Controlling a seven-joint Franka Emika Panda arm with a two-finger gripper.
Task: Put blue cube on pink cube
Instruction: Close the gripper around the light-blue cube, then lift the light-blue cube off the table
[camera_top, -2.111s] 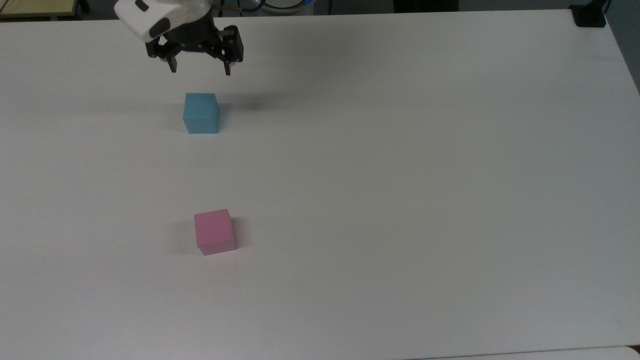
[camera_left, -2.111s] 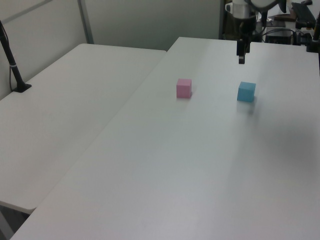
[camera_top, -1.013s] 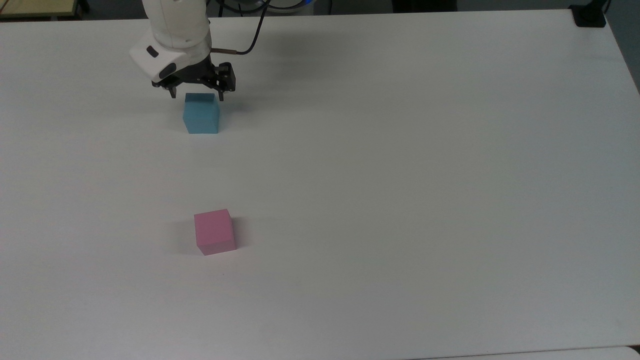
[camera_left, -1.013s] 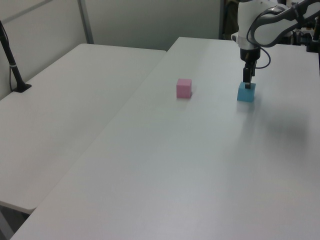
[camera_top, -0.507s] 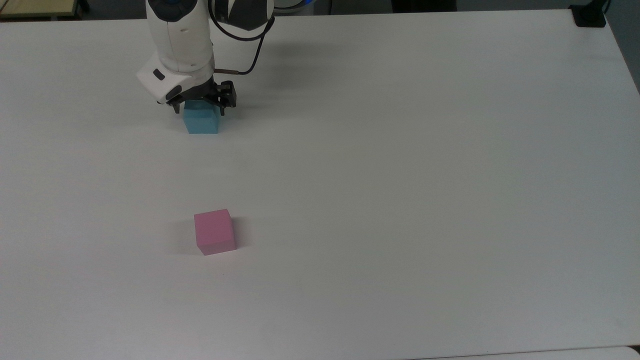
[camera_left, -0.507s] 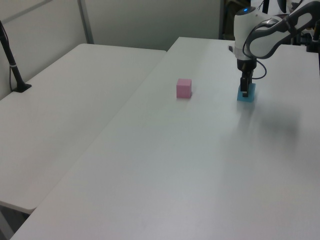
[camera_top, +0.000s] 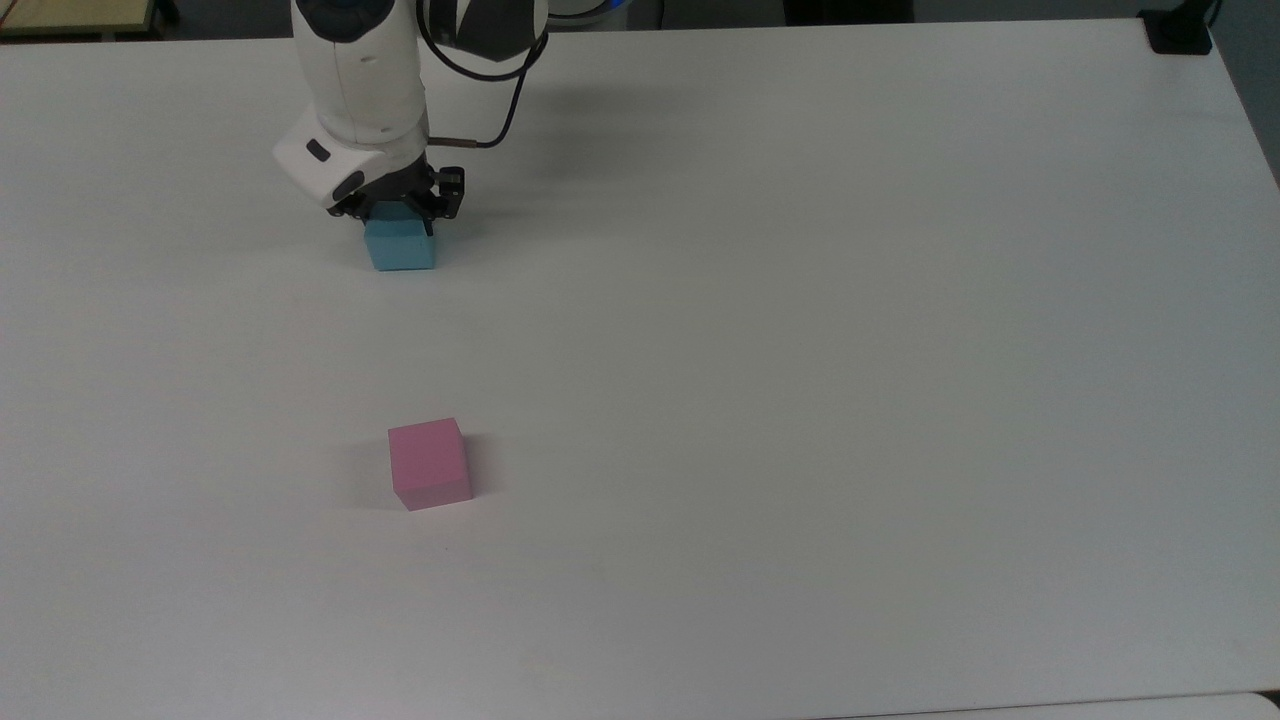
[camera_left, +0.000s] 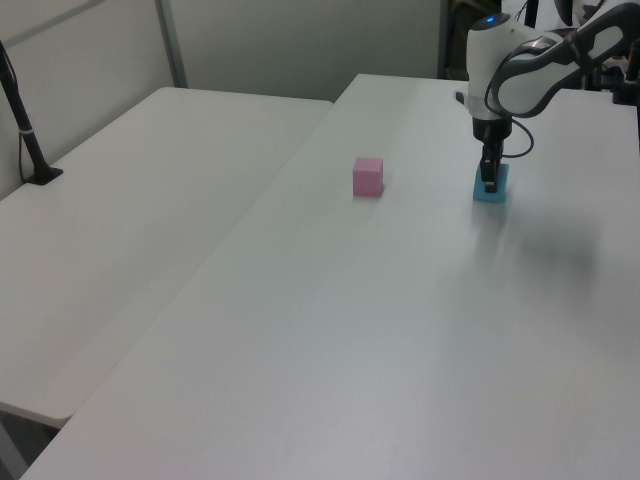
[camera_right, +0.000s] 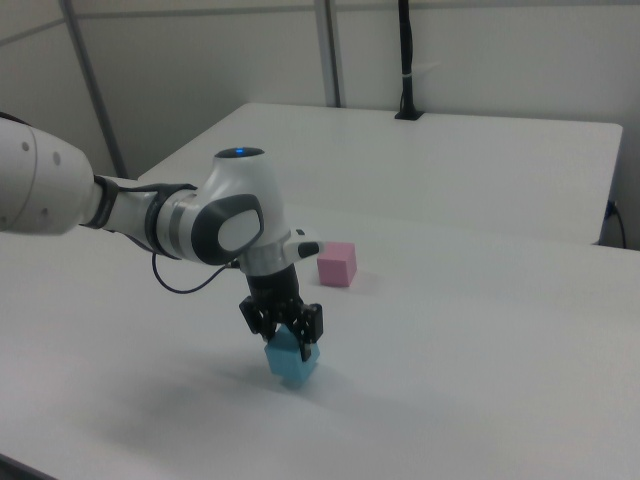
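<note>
Evenly lit from overhead, soft and diffuse, no hard glare. Table (camera_top: 800, 300) bright off-white, dimmer toward the top view's left and upper edge. Faint blurred shadow just right of the fingers (camera_top: 432, 222) in the top view, beside the blue cube (camera_top: 402, 248); a wider grey smudge right of and below the fingers in the left view. Small soft shadow hugging the pink cube (camera_top: 429, 464). Mild grain and softness in left and right views; far edges slightly out of focus.
</note>
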